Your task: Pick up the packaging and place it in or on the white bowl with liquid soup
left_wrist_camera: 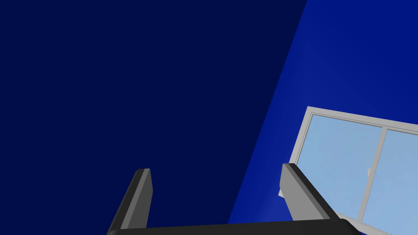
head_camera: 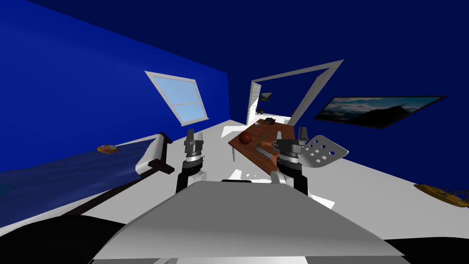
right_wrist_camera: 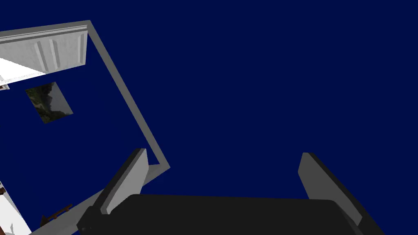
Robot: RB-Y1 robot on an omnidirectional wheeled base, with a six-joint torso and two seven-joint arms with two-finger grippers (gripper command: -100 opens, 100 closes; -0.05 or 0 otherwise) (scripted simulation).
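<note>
Left fingers (left_wrist_camera: 140, 198) and right fingers (right_wrist_camera: 127, 182) spread open — yellow-red pack (head_camera: 108, 148) on bed (head_camera: 68, 172), well to their left.

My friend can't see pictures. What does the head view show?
The left pincer and right pincer are raised and open in a blue-walled room. Ahead stands a brown table bearing a reddish ball. A blue bed lies on the left.

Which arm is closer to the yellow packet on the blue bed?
Left, probably: the open left tool is nearer the blue bed and its yellow packet; the right tool is by the brown table.
</note>
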